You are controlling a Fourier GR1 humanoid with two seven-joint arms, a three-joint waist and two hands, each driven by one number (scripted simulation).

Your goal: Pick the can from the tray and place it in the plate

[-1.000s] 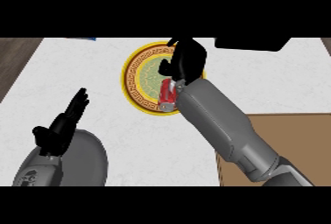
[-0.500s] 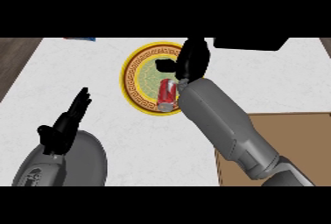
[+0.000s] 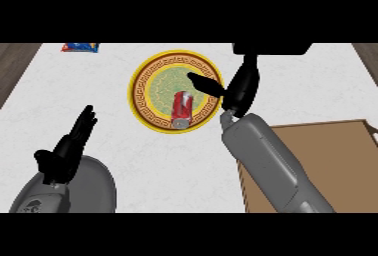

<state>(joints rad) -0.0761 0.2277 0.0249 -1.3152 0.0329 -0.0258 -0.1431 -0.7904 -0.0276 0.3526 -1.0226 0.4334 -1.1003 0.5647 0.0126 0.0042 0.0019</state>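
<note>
A red can (image 3: 181,108) lies on its side inside the round plate (image 3: 152,86), which has a yellow patterned rim and green centre. My right hand (image 3: 240,87) hovers at the plate's right edge, fingers straight and open, thumb reaching over the rim toward the can without touching it. The brown tray (image 3: 325,150) sits at the lower right, partly hidden by my right forearm. My left hand (image 3: 70,145) rests open at the lower left, fingers pointing up.
A blue and red packet (image 3: 81,47) lies at the far left edge of the white counter. A dark object (image 3: 272,48) sits at the counter's far edge above my right hand. Dark wood borders the counter on both sides.
My right hand has drawn away to the right, off the can, and now the whole can shows lying in the plate. The left hand has stayed still.
</note>
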